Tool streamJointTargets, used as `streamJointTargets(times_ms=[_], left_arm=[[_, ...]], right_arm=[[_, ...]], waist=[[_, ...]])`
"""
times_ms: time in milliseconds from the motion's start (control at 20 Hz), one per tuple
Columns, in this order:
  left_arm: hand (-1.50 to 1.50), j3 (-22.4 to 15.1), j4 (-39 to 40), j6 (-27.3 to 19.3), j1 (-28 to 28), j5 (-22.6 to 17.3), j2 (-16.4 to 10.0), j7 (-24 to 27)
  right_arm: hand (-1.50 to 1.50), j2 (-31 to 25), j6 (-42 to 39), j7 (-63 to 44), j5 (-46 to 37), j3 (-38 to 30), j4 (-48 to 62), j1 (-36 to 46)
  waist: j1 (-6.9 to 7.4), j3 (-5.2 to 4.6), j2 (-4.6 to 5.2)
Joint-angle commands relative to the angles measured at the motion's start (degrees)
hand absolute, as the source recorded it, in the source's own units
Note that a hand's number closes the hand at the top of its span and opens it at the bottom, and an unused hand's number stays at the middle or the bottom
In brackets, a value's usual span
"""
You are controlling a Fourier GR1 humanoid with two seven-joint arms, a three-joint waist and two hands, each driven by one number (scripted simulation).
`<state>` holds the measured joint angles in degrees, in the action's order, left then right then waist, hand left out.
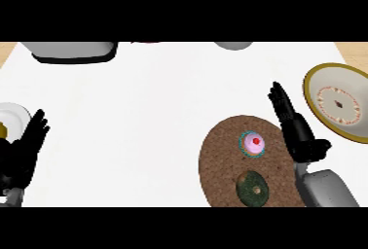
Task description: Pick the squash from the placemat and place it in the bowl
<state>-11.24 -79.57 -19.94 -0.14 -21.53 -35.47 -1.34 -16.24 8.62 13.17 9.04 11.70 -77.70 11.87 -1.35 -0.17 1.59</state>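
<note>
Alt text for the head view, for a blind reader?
The open right hand stands beside a brown placemat holding a dark green squash and a pink cupcake, with a yellow-rimmed bowl to its right. The open left hand rests at the lower left edge.

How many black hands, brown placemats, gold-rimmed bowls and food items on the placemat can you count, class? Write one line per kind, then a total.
Black hands: 2, the left hand and the right hand
Brown placemat: 1
Gold-rimmed bowl: 1
Food items on the placemat: 2, the squash and the cupcake
Total: 6
</note>
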Motion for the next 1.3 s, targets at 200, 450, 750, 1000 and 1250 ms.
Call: streamJointTargets(times_ms=[200, 450, 750, 1000, 1250], left_arm=[[0.0, -5.1, -7.0, 5.5, -3.6, -4.0, 9.0, 1.8], [0.0, -6.1, -9.2, 7.4, -2.9, -6.9, 11.7, 1.8], [0.0, -9.6, -9.8, 8.2, -7.0, -5.5, 14.5, 0.7], [0.0, -10.0, -11.5, 8.2, -6.0, -5.6, 14.4, 0.4], [0.0, -10.2, -11.4, 8.5, -7.7, -5.6, 14.8, -0.3]], right_arm=[[1.5, -2.0, 18.9, -4.8, -13.8, 1.0, -11.2, -11.9], [-1.5, 1.6, 37.1, -6.6, -18.9, -5.9, -13.0, -22.6], [-1.5, 3.3, 42.0, -9.3, -41.1, 12.4, -21.8, -35.4], [-1.5, 0.6, 41.6, -20.8, -53.5, 8.8, -20.6, -45.2], [-1.5, 3.5, 35.0, -32.9, -62.2, 8.9, -26.5, -51.8]], waist=[[-4.91, -0.42, -3.2], [-7.61, -0.34, -3.42], [-2.52, -0.43, -1.93], [-2.09, -0.9, -1.32], [-0.72, -0.91, -0.52]])
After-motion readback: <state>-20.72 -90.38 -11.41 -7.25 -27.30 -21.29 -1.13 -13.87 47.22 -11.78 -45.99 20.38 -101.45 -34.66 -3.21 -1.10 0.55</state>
